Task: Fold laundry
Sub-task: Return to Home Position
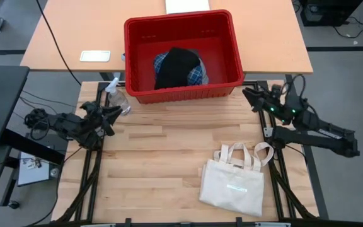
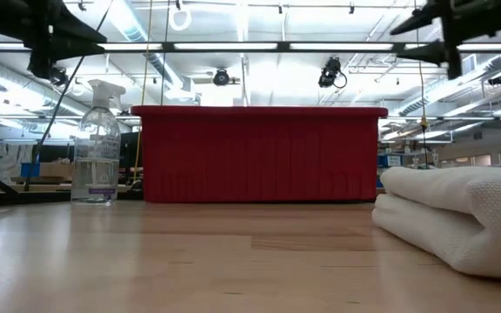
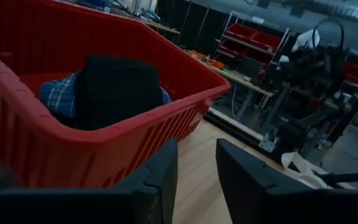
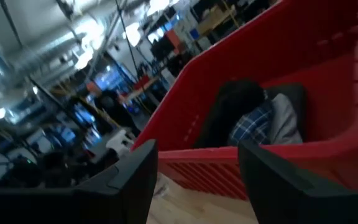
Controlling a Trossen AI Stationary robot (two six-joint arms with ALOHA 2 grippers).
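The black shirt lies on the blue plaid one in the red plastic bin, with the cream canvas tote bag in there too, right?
No. The high view shows the cream canvas tote bag lying on the wooden table, outside the red plastic bin.

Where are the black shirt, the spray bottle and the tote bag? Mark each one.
black shirt point(image 1: 176, 66): high view, middle of the folded cloth.
spray bottle point(image 2: 96, 161): low view, its clear body.
tote bag point(image 1: 229, 180): high view, centre of the cream panel.
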